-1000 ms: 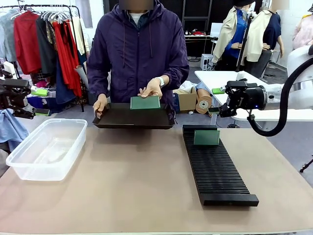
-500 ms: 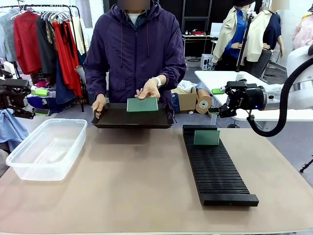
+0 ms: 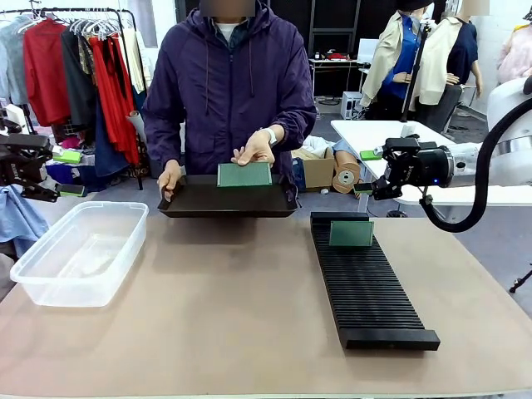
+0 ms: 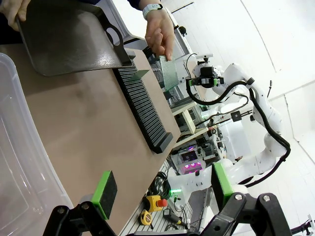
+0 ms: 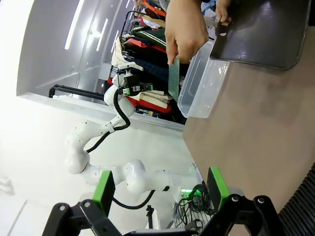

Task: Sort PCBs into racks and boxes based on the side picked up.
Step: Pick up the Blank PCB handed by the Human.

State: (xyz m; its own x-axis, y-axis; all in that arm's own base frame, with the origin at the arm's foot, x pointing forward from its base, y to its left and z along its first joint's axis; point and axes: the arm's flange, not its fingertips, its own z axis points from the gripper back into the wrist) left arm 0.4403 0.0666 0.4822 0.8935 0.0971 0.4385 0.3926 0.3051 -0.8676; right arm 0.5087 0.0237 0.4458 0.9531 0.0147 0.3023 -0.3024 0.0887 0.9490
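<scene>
A person stands at the far edge of the tan surface and holds a flat dark tray there. One hand grips the tray's end nearer the surface's left edge. The other hand pinches the top edge of a thin green rectangular circuit board, which stands upright over the tray with its broad face towards the robot's side.

A long black ribbed rack lies on the right half of the surface, running from the far edge towards the near edge. A second green circuit board stands upright in one of the slots at its far end. The slots nearer the robot hold nothing.

A clear plastic rectangular tub sits at the left edge of the surface, with no board seen in it.

The left gripper hangs off the left edge of the surface, beyond the tub. Its green-padded fingers are spread wide with nothing between them. The right gripper hangs in the air past the far right corner, beyond the rack's far end. Its fingers are likewise wide apart and hold nothing.
</scene>
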